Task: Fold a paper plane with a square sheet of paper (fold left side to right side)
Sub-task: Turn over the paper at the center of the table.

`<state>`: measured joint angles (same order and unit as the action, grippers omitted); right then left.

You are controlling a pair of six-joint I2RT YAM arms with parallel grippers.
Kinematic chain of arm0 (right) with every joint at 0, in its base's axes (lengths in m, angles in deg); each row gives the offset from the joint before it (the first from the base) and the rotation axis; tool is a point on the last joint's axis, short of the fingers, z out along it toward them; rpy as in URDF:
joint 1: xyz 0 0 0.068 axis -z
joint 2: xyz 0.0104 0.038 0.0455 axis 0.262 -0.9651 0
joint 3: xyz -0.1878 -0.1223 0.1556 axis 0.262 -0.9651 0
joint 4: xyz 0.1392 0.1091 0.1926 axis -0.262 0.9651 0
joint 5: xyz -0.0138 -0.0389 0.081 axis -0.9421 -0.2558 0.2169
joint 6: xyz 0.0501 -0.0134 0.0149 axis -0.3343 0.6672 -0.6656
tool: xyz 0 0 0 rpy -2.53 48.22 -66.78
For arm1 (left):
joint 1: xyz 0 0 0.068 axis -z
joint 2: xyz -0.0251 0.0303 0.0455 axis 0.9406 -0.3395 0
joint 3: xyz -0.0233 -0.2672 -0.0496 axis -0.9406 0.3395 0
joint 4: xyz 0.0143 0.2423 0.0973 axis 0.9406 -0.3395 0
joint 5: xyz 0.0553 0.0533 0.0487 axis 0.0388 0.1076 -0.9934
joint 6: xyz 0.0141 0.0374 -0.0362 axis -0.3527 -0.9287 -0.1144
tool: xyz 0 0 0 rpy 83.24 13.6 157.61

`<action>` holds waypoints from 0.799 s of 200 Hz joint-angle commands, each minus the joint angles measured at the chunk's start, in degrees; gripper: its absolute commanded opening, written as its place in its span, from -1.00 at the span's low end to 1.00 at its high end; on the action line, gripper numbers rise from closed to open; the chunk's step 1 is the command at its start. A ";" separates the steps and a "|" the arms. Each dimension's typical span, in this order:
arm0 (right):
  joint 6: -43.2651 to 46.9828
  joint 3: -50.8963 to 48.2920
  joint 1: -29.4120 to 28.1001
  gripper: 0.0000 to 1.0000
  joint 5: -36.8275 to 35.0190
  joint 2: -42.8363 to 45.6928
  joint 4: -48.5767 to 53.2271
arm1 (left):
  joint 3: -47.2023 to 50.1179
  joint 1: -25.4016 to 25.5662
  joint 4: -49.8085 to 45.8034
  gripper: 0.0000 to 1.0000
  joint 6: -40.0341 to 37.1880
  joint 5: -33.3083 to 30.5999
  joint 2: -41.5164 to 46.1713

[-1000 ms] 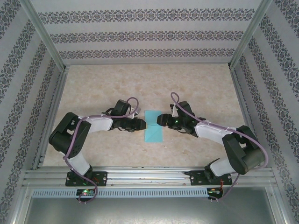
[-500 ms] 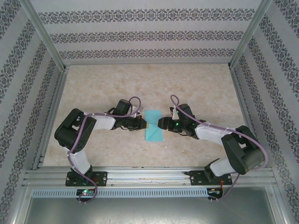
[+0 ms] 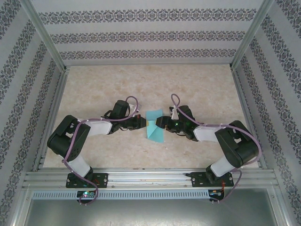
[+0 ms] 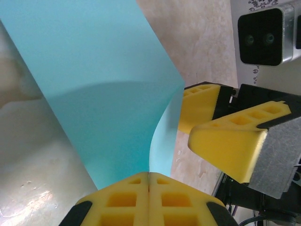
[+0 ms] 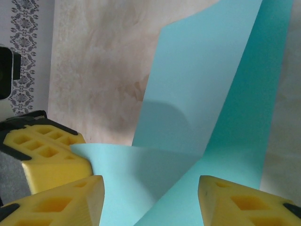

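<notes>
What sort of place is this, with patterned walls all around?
Likely a robot test booth: a table boxed in by wallpapered panels on a metal frame, with a left arm and right arm bolted at its near edge.

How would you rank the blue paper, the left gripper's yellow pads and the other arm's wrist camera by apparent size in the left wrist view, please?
1. Blue paper, largest by far.
2. Left gripper pads, enlarged by nearness to the lens.
3. Wrist camera, smallest, though farther away.
</notes>
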<state>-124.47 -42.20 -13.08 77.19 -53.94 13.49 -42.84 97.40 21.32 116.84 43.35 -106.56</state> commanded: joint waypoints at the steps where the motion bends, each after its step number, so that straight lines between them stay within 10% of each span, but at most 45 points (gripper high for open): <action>1: -1.77 1.58 -0.89 0.08 1.51 -2.65 -5.87 | 0.78 -0.39 3.06 -1.00 0.72 -0.78 0.45; 64: -3.93 2.95 -2.45 -0.36 2.33 -7.58 -10.09 | 0.83 -0.42 0.64 -0.99 -0.43 -2.28 0.08; 160: -2.29 2.09 -0.61 -1.00 1.29 -3.90 -9.91 | 2.92 -4.18 -7.27 -0.14 -3.44 -7.48 14.32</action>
<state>-128.95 -40.26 -14.88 78.81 -60.70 4.99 -40.67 95.24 17.78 115.25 37.95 -98.50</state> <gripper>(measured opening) 0.065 0.377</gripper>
